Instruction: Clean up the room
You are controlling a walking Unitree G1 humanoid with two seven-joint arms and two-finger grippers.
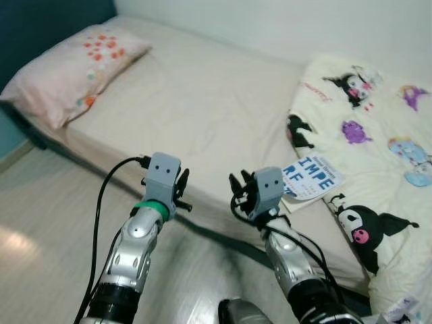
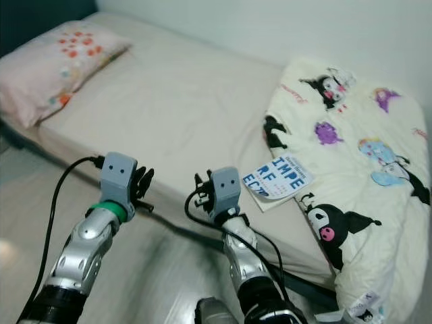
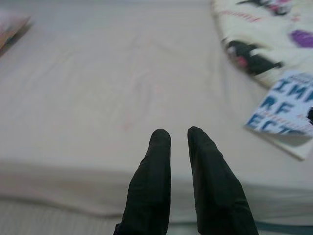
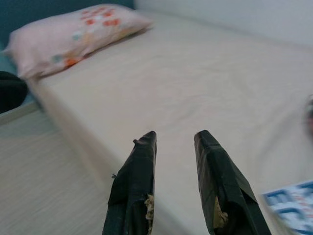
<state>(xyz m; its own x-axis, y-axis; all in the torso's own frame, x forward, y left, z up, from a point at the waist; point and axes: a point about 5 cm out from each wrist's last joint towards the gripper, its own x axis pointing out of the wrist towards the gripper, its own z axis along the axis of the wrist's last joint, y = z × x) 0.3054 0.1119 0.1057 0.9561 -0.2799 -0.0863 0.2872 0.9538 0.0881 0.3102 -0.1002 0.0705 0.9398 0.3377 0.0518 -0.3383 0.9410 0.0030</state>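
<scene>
Ahead lies a low bed (image 1: 202,115) covered with a plain cream fitted sheet, standing on a pale wood-grain floor (image 1: 47,223). At its head, toward the robot's left, rests a pink pillow with an orange and red flower print (image 1: 77,67), against a dark teal headboard (image 1: 40,23). Toward the right, a cream quilt printed with black and purple cartoon characters (image 1: 368,148) is bunched over the foot half of the mattress and spills over the near edge. A thin white booklet with large blue block letters (image 1: 309,177) lies flat on the sheet, just beside the quilt's edge and close to the near side of the bed.

Both silver arms are raised in front of the bed's near edge. The left gripper (image 3: 178,139) hovers over the edge of the mattress with its jaws a narrow gap apart and empty. The right gripper (image 4: 173,137) also points over the sheet, toward the pillow end, its jaws parted a little wider, nothing between them; it sits near the booklet without touching it.
</scene>
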